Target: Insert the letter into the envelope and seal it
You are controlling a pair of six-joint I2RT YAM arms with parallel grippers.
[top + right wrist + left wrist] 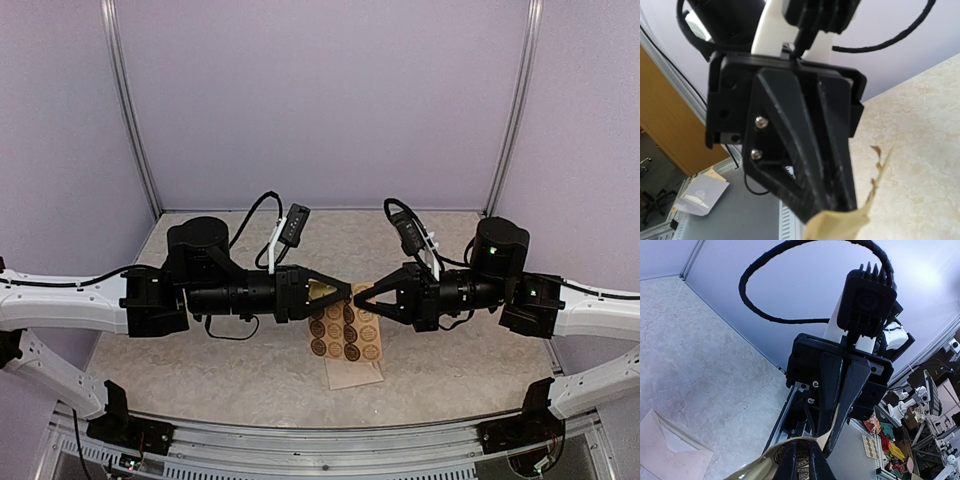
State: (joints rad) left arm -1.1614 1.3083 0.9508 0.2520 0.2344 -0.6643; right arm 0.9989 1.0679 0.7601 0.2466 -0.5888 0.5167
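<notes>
The left jaws are clamped together on a strip of tan paper that carries a round brown sticker. The right jaws, tip to tip with them above the middle of the bench, are closed on the ragged far end of the same strip. The strip is held in the air between the two.

The envelope is held by neither. In the left wrist view it lies flat on the bench, low and to the left of the left jaws and well apart from them. Part of it is cut off by the edge of the view. Its long axis runs there from upper left to lower right, and a whiter triangle shows on its upper face. Which way its flap points on the bench I cannot tell, nor whether anything is inside it. The overhead view shows only its near end.

Directly under the meeting jaws hangs a tan sticker sheet. Rows of round brown stickers run down to its lower edge. It hangs slightly tilted.

Above it, the left arm and right arm reach in level from either side, in front of the pale wall.
</notes>
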